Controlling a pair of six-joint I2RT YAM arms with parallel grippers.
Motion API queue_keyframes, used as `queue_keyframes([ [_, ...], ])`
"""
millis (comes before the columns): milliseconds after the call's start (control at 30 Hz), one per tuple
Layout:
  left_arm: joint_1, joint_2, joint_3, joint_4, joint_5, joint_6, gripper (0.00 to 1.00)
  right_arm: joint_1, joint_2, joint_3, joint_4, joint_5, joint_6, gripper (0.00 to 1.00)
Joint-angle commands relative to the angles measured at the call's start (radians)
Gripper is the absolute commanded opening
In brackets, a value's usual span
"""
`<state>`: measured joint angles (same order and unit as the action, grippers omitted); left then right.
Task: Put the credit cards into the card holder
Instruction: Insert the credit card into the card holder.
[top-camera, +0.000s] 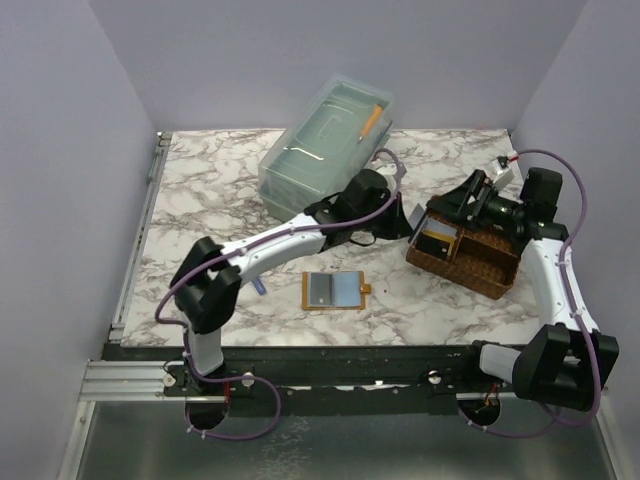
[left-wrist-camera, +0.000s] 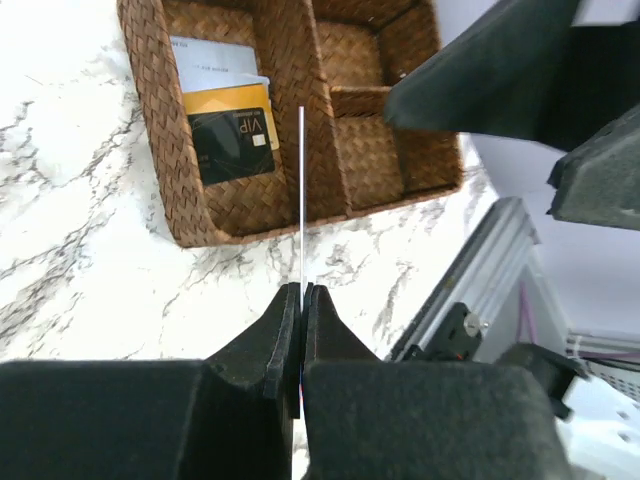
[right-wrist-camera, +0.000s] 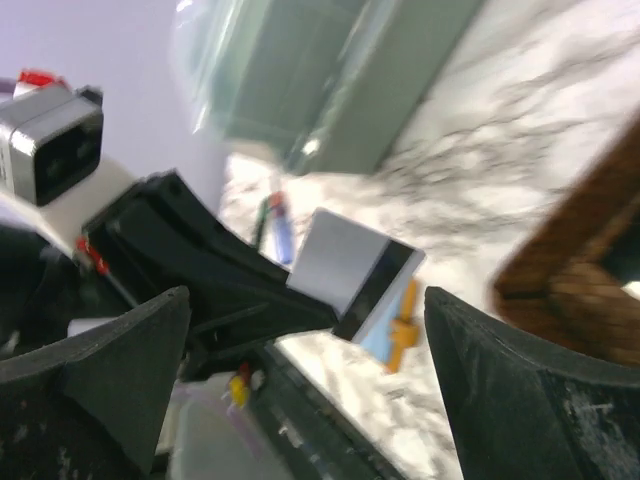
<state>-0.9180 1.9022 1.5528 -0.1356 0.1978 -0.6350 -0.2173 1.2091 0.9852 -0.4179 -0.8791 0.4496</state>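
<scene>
— While the wallet lies open on the table, where's the grey card?
— Pinched tight in the left gripper, beside the tray. More cards lie inside it.
— And the right gripper?
— Fingers spread wide above the tray.

Blurred card (woven tray cropped too)

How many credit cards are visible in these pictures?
4. One grey card is pinched in the left gripper. Three overlap in one compartment of the woven tray: a white card, a yellow card, and a black card on top. Others may hide beneath.
</scene>
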Motion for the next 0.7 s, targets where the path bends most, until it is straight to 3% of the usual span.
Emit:
queue_keyframes([
  [0, 0.077, -0.239, -0.188, 0.1, 0.092, -0.022, 0.0, 0.027, -0.021, -0.154, 0.367, -0.44, 0.308, 1.0],
  [133, 0.163, -0.449, -0.426, 0.278, 0.168, -0.141, 0.0, 0.142, -0.087, -0.165, 0.467, -0.333, 0.374, 1.0],
  [267, 0.218, -0.576, -0.571, 0.426, 0.196, -0.259, 0.0, 0.335, -0.072, -0.241, 0.745, -0.209, 0.538, 0.94],
  [367, 0.228, -0.627, -0.638, 0.5, 0.178, -0.318, 0.0, 0.408, -0.057, -0.279, 0.865, -0.13, 0.591, 0.81],
  [533, 0.229, -0.666, -0.73, 0.642, 0.177, -0.419, 0.0, 0.427, -0.015, -0.34, 1.146, -0.104, 0.74, 0.66],
  [667, 0.229, -0.664, -0.748, 0.673, 0.198, -0.446, 0.0, 0.435, 0.029, -0.299, 1.192, -0.101, 0.765, 0.52],
])
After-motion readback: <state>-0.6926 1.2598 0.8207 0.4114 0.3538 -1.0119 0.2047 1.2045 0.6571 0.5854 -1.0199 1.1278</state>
